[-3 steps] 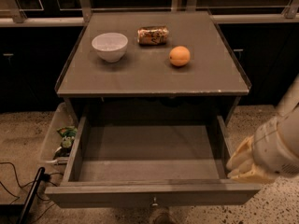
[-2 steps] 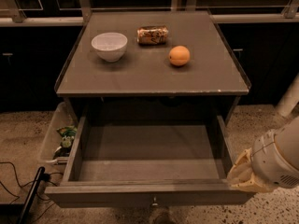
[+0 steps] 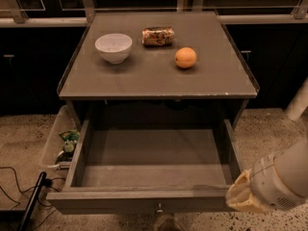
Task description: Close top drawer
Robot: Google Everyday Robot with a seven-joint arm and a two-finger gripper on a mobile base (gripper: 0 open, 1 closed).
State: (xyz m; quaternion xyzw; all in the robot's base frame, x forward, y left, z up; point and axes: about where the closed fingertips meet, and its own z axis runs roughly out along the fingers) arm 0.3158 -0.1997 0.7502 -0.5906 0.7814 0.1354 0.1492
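Note:
The top drawer (image 3: 154, 165) of the grey-brown cabinet stands pulled far out and is empty inside. Its flat front panel (image 3: 96, 203) runs along the bottom of the camera view, with a small round knob (image 3: 159, 208) at centre. My gripper (image 3: 240, 196) is at the lower right, a cream-coloured end on a white arm (image 3: 286, 177). It sits right at the drawer's front right corner, over the end of the front panel.
On the cabinet top (image 3: 159, 78) are a white bowl (image 3: 113, 47), a drink can (image 3: 158, 36) and an orange (image 3: 185, 57). A clear bin (image 3: 57, 143) with green items stands on the floor at left, beside black cables (image 3: 19, 186). A white post (image 3: 301, 102) rises at right.
My arm has moved down and toward the camera along the drawer's right side, ending at the front right corner. The drawer has not visibly moved.

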